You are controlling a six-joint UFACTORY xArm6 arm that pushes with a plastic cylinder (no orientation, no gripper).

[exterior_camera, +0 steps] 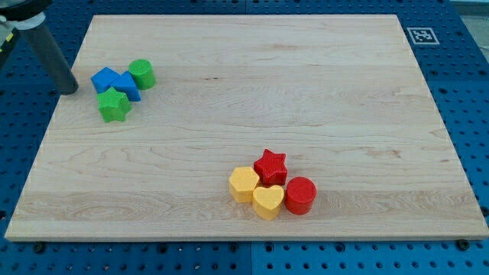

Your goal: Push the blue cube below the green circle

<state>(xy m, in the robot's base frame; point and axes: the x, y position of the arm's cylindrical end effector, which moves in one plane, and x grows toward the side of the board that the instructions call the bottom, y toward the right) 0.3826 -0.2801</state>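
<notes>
A blue cube [105, 79] lies near the board's upper left, touching a second blue block [127, 86] on its right. The green circle [142, 74], a short cylinder, sits just right of and slightly above them, touching the second blue block. A green star [114, 105] sits directly below the blue blocks. My tip [69, 90] is at the board's left edge, a short way left of the blue cube and apart from it. The dark rod rises to the view's top left.
Near the bottom centre sits a cluster: a red star [270, 166], a red cylinder [300, 195], a yellow hexagon [244, 184] and a yellow heart [268, 202]. A marker tag [420, 35] is on the blue pegboard beyond the wooden board [306, 84].
</notes>
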